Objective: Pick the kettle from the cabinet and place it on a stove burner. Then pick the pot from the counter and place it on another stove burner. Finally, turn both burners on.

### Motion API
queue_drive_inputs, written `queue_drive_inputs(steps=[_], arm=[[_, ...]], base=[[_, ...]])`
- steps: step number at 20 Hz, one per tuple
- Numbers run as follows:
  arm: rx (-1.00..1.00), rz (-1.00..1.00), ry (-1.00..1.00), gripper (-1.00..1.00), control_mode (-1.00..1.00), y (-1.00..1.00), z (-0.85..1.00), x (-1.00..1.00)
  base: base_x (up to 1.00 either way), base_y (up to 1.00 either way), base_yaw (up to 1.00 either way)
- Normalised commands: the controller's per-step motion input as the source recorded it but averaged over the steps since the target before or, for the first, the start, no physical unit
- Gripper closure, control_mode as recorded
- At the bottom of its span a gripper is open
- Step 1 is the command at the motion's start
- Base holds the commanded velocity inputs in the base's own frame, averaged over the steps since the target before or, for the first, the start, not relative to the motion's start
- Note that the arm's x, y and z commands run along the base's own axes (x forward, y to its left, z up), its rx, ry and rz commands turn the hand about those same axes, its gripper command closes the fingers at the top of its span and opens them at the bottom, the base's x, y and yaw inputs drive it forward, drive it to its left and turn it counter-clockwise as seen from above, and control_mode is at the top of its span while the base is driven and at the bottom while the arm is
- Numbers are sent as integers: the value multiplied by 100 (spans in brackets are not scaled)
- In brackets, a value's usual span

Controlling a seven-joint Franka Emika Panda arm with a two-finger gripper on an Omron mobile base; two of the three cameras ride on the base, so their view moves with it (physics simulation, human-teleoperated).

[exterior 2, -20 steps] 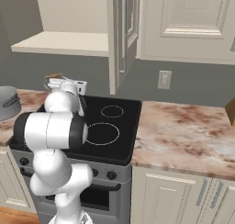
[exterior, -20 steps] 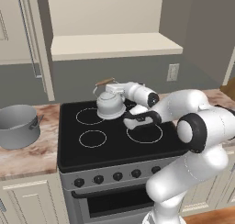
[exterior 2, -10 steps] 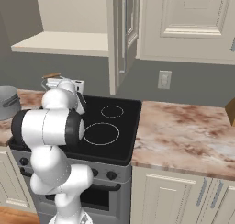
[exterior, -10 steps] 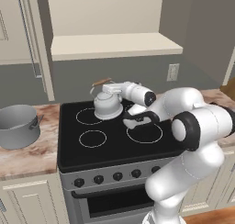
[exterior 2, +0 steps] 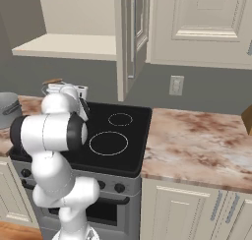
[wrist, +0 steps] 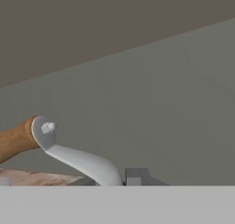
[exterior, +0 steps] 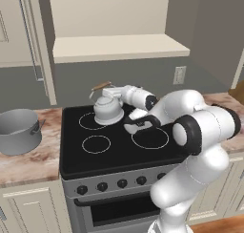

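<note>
Kettle (exterior: 108,110) is held partly over the stove (exterior: 124,155) rear-left burner, out of the cabinet (exterior: 116,48); tool (exterior: 110,91) clamped on its handle, not released. Pot (exterior: 18,131) on the tabletop (exterior: 26,163) at the stove's left edge. Left: set kettle down, release, pot, both burners on. Count: 1 kettle, 1 pot, 4 burners.

Behind my stove (exterior: 119,153) a grey wall (exterior: 71,84) runs across mid-frame, a white outlet (exterior: 179,75) on it right of centre. Cream cupboards (exterior 2: 206,22) fill the upper right of my right base view; wood floor (exterior 2: 19,231) shows lower left.
</note>
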Motion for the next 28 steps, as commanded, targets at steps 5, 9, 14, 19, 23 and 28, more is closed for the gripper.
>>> queue_drive_inputs(steps=[5, 9, 14, 19, 23, 28], arm=[[3, 0, 0, 100, -100, 10, -8, 15], [4, 0, 0, 100, -100, 1, -7, 17], [3, 0, 0, 100, -100, 0, -3, 14], [2, 0, 0, 100, -100, 0, -2, 14], [1, 0, 0, 100, -100, 0, -4, 16], [1, 0, 0, 100, -100, 0, -6, 17]], base=[[0, 0, 0], [0, 0, 0], [0, 0, 0], [0, 0, 0], [0, 0, 0], [0, 0, 0]])
